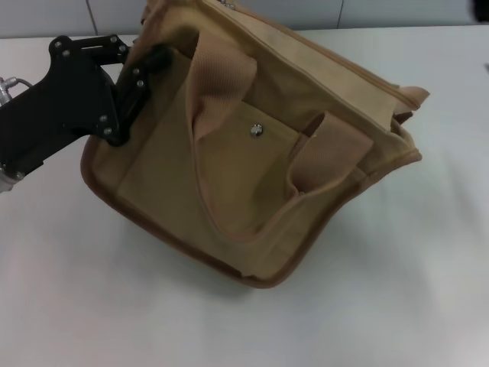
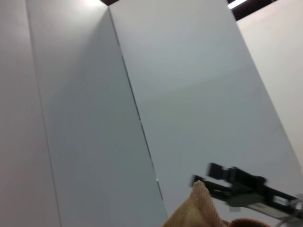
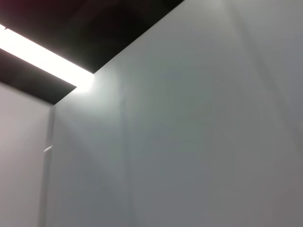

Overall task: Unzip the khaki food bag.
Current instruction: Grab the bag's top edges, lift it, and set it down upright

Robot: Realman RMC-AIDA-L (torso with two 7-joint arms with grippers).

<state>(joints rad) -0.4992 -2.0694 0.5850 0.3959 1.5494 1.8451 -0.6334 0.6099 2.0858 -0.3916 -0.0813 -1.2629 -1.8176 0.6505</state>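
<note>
While the left gripper (image 1: 145, 73) clamps its side, the khaki food bag (image 1: 252, 160) sits tilted.

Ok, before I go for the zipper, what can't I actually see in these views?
- Zipper pull: head view, cut off by the top edge of the picture above the boxy tan canvas food bag.
- Left hand: head view, its fingertips clamp the bag's corner.
- Right hand: only blurred fingertips at the head view's top right edge; the left wrist view shows it beyond a bag handle, grip unclear.
- Right wrist view: only wall and ceiling light.
</note>
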